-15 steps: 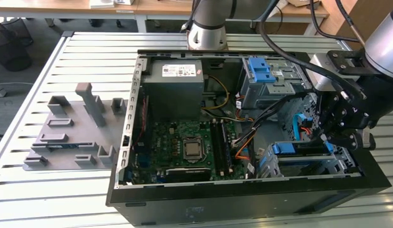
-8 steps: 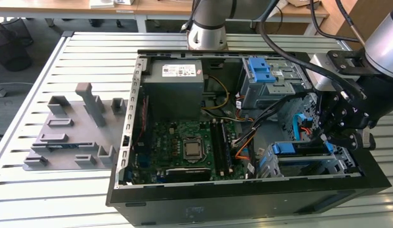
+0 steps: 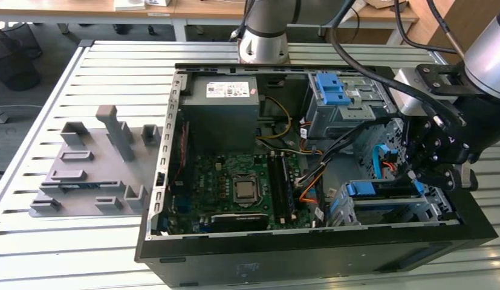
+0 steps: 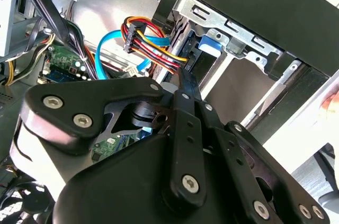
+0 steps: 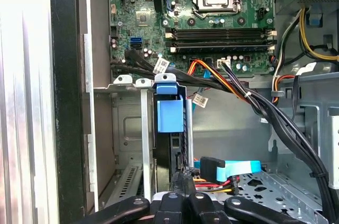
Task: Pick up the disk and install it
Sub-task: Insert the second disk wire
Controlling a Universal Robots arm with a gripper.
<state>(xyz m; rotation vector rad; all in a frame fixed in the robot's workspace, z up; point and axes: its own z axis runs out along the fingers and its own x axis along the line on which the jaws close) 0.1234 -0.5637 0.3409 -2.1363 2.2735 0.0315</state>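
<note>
- My gripper [image 3: 443, 158] hangs over the drive-bay corner of the open computer case [image 3: 233, 266], at the exterior view's right, with its black linkage down among the cables.
- In both wrist views the gripper's fingers come together into a narrow tip; I judge them nearly shut. Whether the tip is pinching the connector, the disk's edge, or nothing, I cannot tell.
- The disk [image 5: 170, 155] stands on edge in a slot of the metal drive cage [image 5: 132, 128], dark along its side, with a blue carrier tab [image 5: 170, 115] at its outer end. In the exterior view the same blue carrier [image 3: 384, 188] shows in the lower bay, just beside my gripper.
- A blue flat data cable [image 5: 233, 169] and a bundle of red, yellow and black power wires [image 4: 151, 44] lie loose beside the disk's inner end, right where my fingertip [image 4: 186, 83] points.
- The motherboard [image 5: 212, 12], with its processor in the socket, lies beyond the cage; a grey power-supply box [image 3: 230, 99] sits in the far corner of the case.
- A grey fixture [image 3: 88, 169] with upright posts rests on the slatted tabletop [image 3: 72, 254] beside the case, at the exterior view's left; no drive lies on it.
- Judgement of progress: the pick-up looks done and the disk is in its bay, so the task seems near its end. Whether the disk is fully seated I cannot confirm; its cables are not plugged in.
</note>
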